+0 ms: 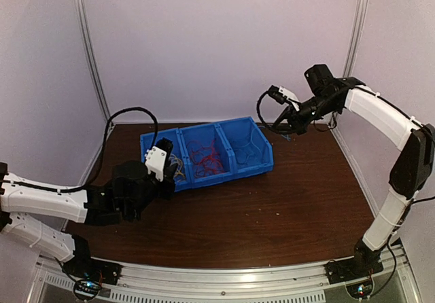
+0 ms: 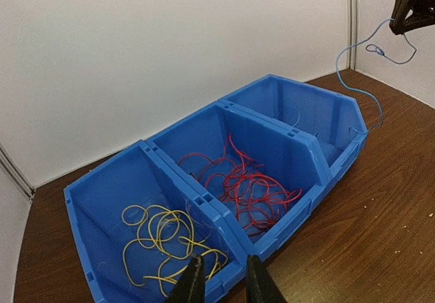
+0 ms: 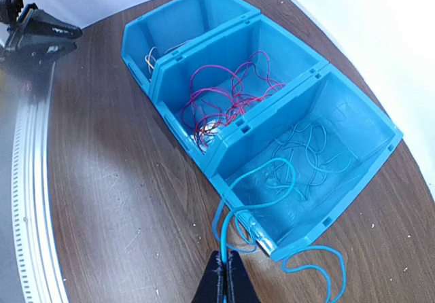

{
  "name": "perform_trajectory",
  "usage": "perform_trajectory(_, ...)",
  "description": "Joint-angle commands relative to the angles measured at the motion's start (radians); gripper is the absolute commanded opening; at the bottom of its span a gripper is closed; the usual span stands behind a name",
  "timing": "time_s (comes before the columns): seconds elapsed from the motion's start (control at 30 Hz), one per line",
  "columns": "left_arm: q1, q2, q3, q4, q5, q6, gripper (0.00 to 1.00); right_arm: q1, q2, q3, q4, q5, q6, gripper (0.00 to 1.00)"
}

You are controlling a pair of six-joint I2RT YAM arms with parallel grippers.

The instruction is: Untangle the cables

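No words, numbers, labels or signs can be read in any of these views.

Three blue bins (image 2: 109, 184), one yellow cable bunch (image 2: 160, 238), one red bunch (image 2: 248, 187), one blue bunch (image 3: 302, 159), and two pincers (image 2: 223, 270) (image 3: 225, 265).
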Motion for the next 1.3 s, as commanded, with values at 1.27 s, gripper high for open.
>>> perform_trajectory(1.27,0.007,-0.249,-0.132,-0.115,0.024,-0.272,0.32,0.085,0.568,0.452,0.269,0.081,0.429,0.04)
